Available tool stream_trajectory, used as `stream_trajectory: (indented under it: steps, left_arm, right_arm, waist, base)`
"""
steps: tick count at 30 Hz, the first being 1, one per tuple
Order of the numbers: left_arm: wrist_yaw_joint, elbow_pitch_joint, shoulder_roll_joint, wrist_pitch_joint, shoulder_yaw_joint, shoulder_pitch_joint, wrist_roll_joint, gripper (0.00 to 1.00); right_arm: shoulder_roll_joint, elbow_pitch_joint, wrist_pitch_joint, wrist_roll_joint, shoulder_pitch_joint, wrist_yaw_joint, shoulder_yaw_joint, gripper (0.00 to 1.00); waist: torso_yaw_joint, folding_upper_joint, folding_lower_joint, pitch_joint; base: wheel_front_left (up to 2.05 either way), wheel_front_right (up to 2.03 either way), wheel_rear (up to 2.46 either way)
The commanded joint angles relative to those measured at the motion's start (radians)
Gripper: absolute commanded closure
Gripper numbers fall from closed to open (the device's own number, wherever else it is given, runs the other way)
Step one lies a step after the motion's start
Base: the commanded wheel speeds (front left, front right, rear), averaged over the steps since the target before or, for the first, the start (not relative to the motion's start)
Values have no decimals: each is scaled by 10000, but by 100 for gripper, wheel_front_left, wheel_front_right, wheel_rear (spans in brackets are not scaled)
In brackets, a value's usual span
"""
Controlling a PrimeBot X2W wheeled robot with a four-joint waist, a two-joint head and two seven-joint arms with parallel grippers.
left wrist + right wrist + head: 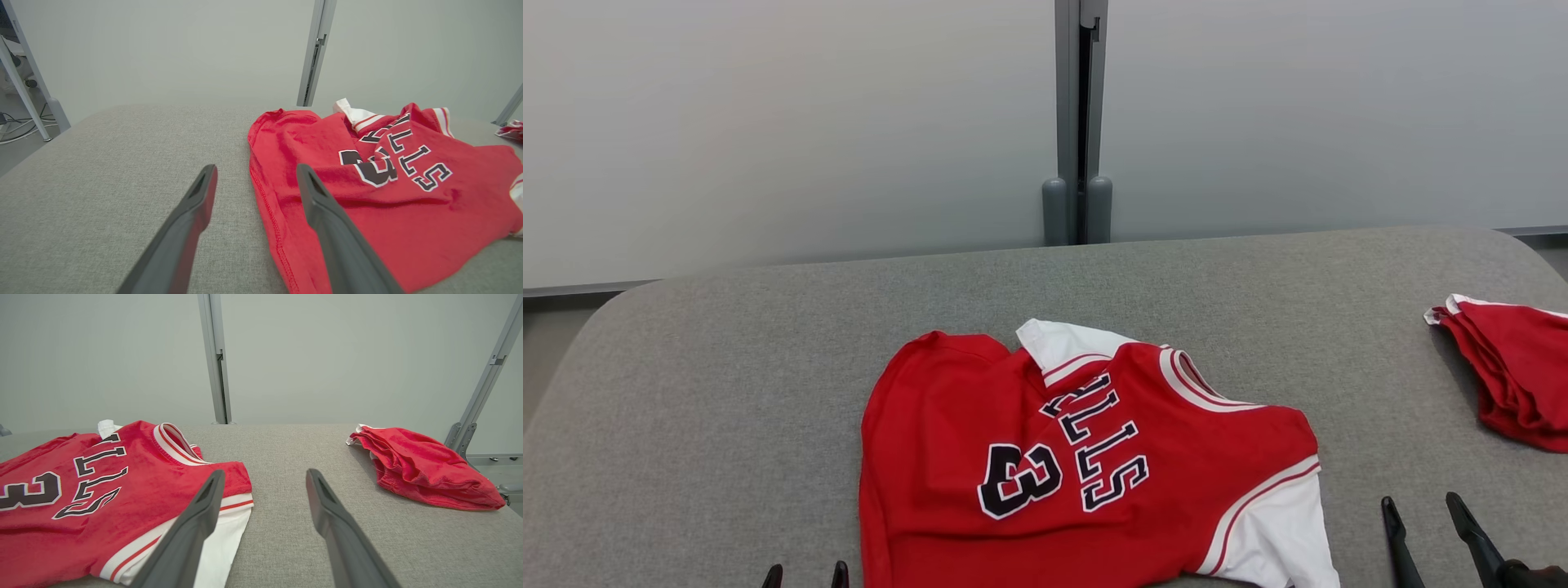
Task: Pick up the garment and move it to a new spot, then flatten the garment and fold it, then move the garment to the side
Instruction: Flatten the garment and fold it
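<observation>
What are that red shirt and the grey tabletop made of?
Red shirt: soft matte knit cloth, perhaps cotton or a blend; it rumples and its hem shows stitching. Grey tabletop: seemingly covered in matte woven fabric; a fine flecked weave shows.

The jersey (931,425) has a red body. Its sleeves (1278,531), at the 12 and 5 o'clock edges, are white and set off from the body by a thin red stripe. The collar (1188,384) is white ribbing with red stripes, and the lettering (1098,457) and numeral (1019,480) are black with a white outline. At 3 o'clock from the jersey, the folded garment (1515,367) is the same red, with white trim at its 10 o'clock corner. The table cover (727,392) is a mid-grey, finely flecked weave without pattern. The wall panels (768,122) are plain pale grey-white, and the post (1078,122) at 12 o'clock is a darker blue-grey. The left gripper (805,570) and right gripper (1421,500) are matte dark grey to black.
</observation>
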Motion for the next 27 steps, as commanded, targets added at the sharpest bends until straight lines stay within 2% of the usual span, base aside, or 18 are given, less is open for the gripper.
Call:
stream_trajectory:
  steps: [1,8,10,16,21,27]
  left_arm:
    - [-59,17,16,-41,33,-150,50,0]
    - [18,0,13,-41,-243,-174,-263,0]
    - [-73,343,9,34,-551,-45,-313,0]
    - [-198,598,32,1720,-1193,-127,-457,0]
    - [-92,234,41,3074,-1462,28,-581,0]
    - [109,-54,62,3881,-1552,277,-662,0]
  right_arm:
    - [-41,-8,-2,43,-19,-2,-8,0]
    - [-39,8,-3,260,-22,-2,304,0]
    - [-35,351,81,431,-9,-2,583,0]
    - [-496,1107,1330,871,-447,-2,1682,0]
    - [-591,1497,2072,1029,-608,-2,1800,0]
    - [-546,1749,2525,1099,-707,-2,1833,0]
  waist:
    - [-2,-1,0,-6]
    - [17,-1,0,-49]
    - [23,-1,0,-39]
    - [102,-1,0,125]
    - [266,-1,0,351]
    - [357,-1,0,663]
  base:
    - [0,0,0]
    - [0,0,0]
    - [0,0,0]
    - [0,0,0]
    - [0,0,0]
    - [0,0,0]
